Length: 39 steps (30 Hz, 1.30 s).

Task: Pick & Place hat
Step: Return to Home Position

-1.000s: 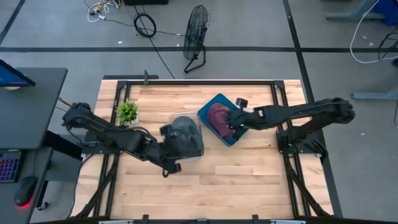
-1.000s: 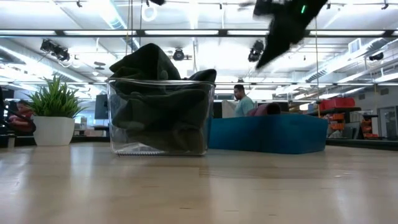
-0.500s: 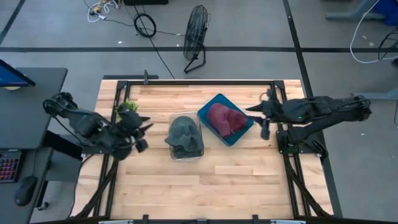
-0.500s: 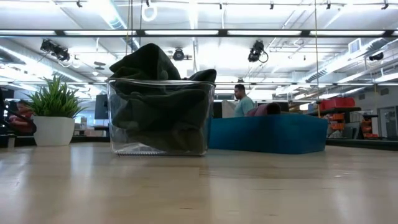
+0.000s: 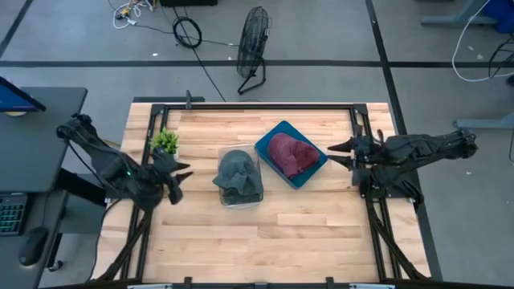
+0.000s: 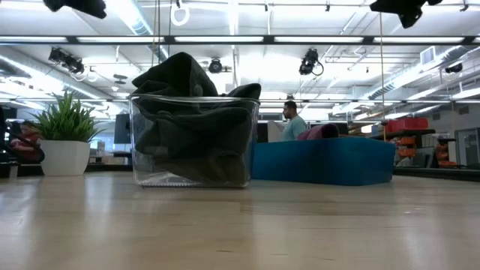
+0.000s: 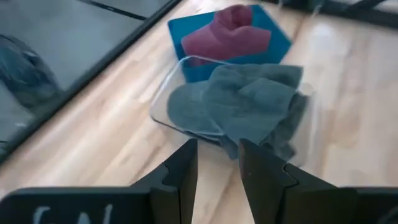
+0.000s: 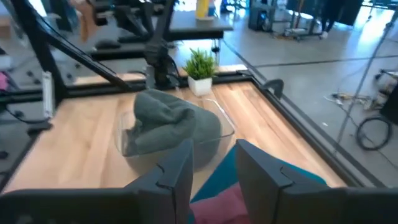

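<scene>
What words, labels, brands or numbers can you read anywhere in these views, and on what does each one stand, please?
No text can be read.
Pale marks on the body of the left gripper: cut off and blurred, unreadable.
The blue bin, transparent bin, gray cap and red cap show no print.

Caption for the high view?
Gray cap in clear bin, red cap in blue bin; left gripper and right gripper empty at the table sides.
</scene>
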Motion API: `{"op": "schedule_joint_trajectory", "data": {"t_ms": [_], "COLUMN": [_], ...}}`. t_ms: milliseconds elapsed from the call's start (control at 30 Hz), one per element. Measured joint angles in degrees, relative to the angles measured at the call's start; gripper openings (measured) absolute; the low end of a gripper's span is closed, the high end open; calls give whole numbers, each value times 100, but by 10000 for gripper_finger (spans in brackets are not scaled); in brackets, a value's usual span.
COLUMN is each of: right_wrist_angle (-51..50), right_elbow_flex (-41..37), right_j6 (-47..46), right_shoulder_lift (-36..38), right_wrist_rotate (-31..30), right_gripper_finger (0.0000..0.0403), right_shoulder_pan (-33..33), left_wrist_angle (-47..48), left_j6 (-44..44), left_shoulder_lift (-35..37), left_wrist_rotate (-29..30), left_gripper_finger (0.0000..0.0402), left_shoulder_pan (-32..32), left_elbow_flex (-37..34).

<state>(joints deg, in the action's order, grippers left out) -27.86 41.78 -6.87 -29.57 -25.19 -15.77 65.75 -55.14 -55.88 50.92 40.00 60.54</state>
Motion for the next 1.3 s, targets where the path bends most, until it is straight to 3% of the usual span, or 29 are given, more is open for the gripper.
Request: {"op": "schedule_joint_trajectory", "data": {"t_ms": [100,300,533,800,1033,1300], "right_wrist_angle": [150,342,776,846,910,1719], "right_elbow_flex": [-177,-701,-1587,-2067,-2291,-3027], "right_j6": [98,150,154,400,149,118], "right_shoulder_lift": [326,1006,1927,2959,2954,2956], "right_wrist_rotate": [178,397,964,869,318,324], "right_gripper_finger": [123,123,123,123,123,123], "right_shoulder_pan": [0,0,3,3,9,9], "left_wrist_angle": [-589,-2883,-5069,-5308,-6209,-6858], "left_j6": [343,2236,3550,4173,4532,4561], "left_shoulder_lift": [665,1940,2764,3566,4200,4774], "left_wrist_rotate": [-257,-649,-1831,-2316,-2831,-3521], "left_gripper_finger": [119,119,119,119,119,119], "left_shoulder_pan": [-125,-413,-926,-1778,-2381,-2901], "left_elbow_flex": [-313,-1498,-2915,-3451,-4305,-4985]}}
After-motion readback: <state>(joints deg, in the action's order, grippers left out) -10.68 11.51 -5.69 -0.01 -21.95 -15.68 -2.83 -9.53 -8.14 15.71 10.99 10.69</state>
